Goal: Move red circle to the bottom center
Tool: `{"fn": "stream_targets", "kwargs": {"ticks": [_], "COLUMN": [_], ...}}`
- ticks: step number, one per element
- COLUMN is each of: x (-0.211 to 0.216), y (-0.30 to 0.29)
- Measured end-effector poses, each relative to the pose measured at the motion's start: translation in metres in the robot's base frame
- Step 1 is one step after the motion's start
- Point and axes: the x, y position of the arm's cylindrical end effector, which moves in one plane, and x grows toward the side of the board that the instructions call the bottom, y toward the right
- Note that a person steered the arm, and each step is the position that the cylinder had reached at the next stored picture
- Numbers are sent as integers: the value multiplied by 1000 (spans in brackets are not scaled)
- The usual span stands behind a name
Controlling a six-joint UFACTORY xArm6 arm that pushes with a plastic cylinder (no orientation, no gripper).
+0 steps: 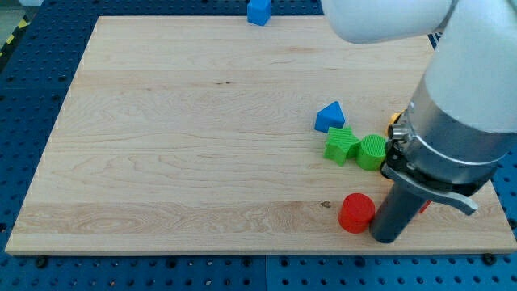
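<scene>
Camera view shows my tip point(385, 240) at the lower end of a dark rod, resting on the board near its bottom edge and toward the view's right. No claw exists on this arm, so nothing spreads, closes or pinches; the tip works by pushing only. The red circle point(356, 212) sits immediately to the view's left of the tip, touching it or nearly so; the exact contact cannot be confirmed. Judged by its look, the red circle is a small rigid cylinder, light, and likely to slide easily on the smooth wooden board point(178, 145) without tipping. Contact belongs low on its curved side wall, on the face opposite the intended travel, and centred, because an off-centre push probably lets a round block roll away sideways. It stands upright with its flat face up; being round, it shows no heading and no long axis in the board plane. Above it lie a green round block point(372, 152), a green ridged block point(342, 145) and a blue triangle point(329, 116). A blue block point(258, 11) rests at the view's top edge.
</scene>
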Motion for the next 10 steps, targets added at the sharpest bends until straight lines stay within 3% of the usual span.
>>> {"fn": "stream_targets", "kwargs": {"ticks": [2,4,6,10], "x": [2,6,-12,-63], "y": [7,-23,-39,-5]}}
